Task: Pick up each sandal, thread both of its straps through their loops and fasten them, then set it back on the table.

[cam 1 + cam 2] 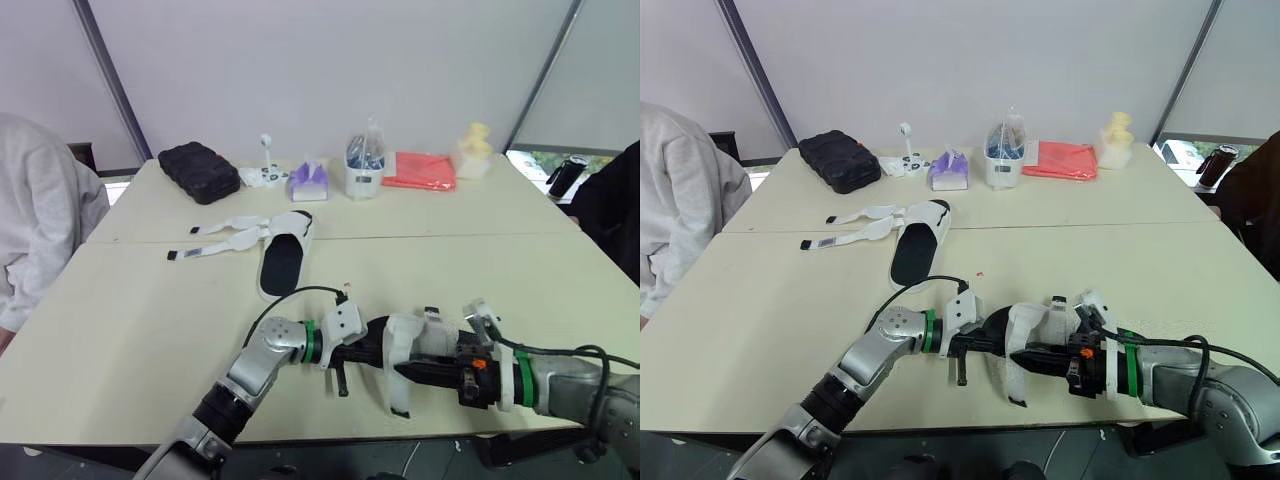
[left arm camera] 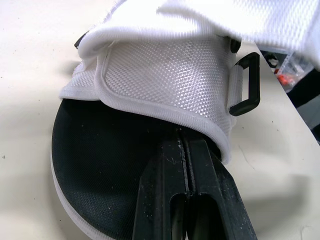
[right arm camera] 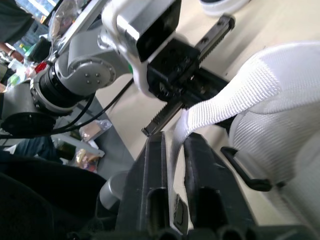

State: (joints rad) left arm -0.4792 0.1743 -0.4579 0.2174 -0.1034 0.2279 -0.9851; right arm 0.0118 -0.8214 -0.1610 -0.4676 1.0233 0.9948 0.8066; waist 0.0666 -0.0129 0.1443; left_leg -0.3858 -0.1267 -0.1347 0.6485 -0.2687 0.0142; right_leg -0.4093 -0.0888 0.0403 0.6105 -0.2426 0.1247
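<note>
One sandal (image 1: 405, 345), with a white mesh upper and black insole (image 2: 100, 165), rests on the table near its front edge between both grippers. My left gripper (image 1: 362, 352) is shut on it, fingers pressed together at the edge of the upper (image 2: 165, 75). My right gripper (image 3: 174, 140) is shut on a white strap (image 3: 235, 105) that runs between its fingers. A black loop (image 2: 247, 82) sits on the side of the upper. The second sandal (image 1: 285, 258) lies flat at mid-table, its two straps (image 1: 220, 240) spread open to the left.
Along the far edge stand a black case (image 1: 198, 170), a purple tissue pack (image 1: 308, 180), a clear container (image 1: 365, 168), a red bag (image 1: 420, 170) and a yellow object (image 1: 472, 150). A person in grey (image 1: 40, 220) is at the left, another person (image 1: 612, 210) at the right.
</note>
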